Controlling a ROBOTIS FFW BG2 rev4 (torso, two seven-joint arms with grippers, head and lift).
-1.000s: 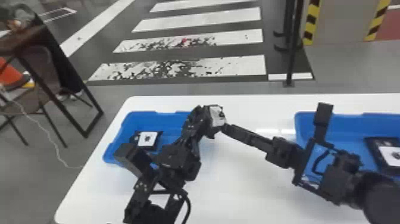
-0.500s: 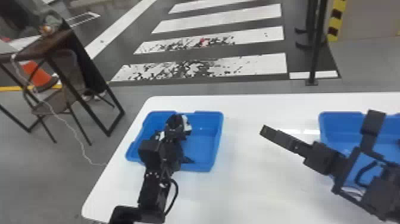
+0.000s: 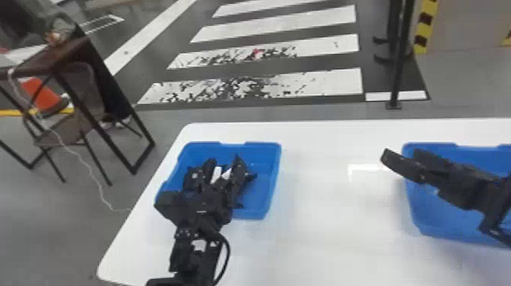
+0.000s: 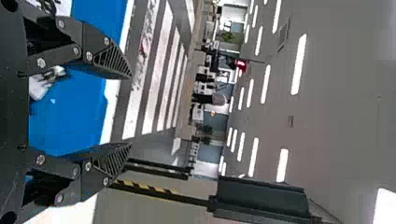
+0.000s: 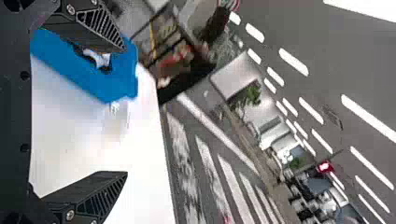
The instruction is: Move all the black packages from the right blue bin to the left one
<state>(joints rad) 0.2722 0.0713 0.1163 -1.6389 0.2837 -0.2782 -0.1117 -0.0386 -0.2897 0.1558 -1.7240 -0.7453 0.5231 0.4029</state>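
Note:
In the head view, my left gripper [image 3: 224, 161] stands open over the left blue bin [image 3: 266, 190]. White patches of a black package [image 3: 216, 174] show between and behind its fingers, partly hidden. The left wrist view has the left gripper [image 4: 130, 109] with its fingers wide apart, blue bin floor [image 4: 70, 116] behind them and a white-and-black package [image 4: 44, 84] near the palm. My right gripper [image 3: 401, 156] is at the left rim of the right blue bin [image 3: 422, 213]; in the right wrist view the right gripper [image 5: 126, 112] is open, nothing between its fingers.
Both bins stand on a white table [image 3: 323, 228], with a wide gap between them. Beyond its left side are a brown table [image 3: 57, 57] and a chair [image 3: 61, 133]. A black post [image 3: 399, 68] rises behind the table's far edge.
My left gripper, earlier shut on a package between the bins, has moved left over the left bin and opened. The right gripper has drawn back toward the right bin. The head view has shifted.

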